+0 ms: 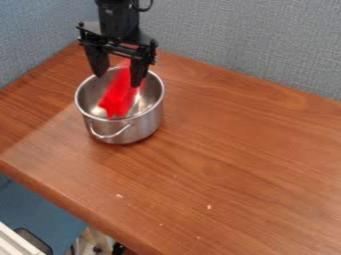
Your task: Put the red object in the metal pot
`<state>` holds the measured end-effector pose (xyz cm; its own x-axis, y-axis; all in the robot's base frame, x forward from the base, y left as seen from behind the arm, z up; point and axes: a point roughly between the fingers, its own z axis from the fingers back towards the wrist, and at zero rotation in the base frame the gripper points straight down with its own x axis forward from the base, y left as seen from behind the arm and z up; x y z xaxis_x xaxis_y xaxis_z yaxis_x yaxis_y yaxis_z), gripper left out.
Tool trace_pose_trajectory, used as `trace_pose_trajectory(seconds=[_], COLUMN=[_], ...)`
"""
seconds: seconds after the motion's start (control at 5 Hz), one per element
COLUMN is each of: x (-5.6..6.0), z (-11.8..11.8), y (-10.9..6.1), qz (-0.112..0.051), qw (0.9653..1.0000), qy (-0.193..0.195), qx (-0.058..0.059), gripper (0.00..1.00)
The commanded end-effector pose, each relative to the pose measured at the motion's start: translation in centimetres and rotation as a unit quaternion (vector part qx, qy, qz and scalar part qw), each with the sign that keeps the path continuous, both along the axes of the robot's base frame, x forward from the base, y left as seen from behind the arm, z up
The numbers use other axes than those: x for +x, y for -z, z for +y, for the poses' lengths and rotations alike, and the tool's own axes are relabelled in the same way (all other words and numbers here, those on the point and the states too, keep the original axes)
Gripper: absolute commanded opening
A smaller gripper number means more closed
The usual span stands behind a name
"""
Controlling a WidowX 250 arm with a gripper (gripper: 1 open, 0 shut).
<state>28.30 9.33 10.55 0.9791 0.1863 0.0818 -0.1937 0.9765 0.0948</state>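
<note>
The metal pot stands on the wooden table at the back left, its wire handle hanging down the front. The red object lies tilted inside the pot, its upper end reaching up between the fingers. My black gripper hangs straight down over the pot's back rim. Its fingers are spread wide, and neither is pressed against the block.
The brown wooden table stretches to the right and front of the pot. A blue-grey fabric wall runs close behind the arm. The table's front edge drops off at the lower left.
</note>
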Motion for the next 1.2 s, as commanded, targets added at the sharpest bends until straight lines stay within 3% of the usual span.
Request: trace_pose_trajectory(seconds=[0.0, 0.2, 1.0], x=[-0.2, -0.5, -0.4], z=[0.8, 1.1, 1.7], y=[0.0, 1.2, 3.6], qz=[-0.002, 0.006, 0.017], qw=[0.9999, 0.9997, 0.9986], qy=[-0.012, -0.017, -0.047], qx=[0.011, 0.018, 0.017], gripper=[1.0, 1.0, 1.0])
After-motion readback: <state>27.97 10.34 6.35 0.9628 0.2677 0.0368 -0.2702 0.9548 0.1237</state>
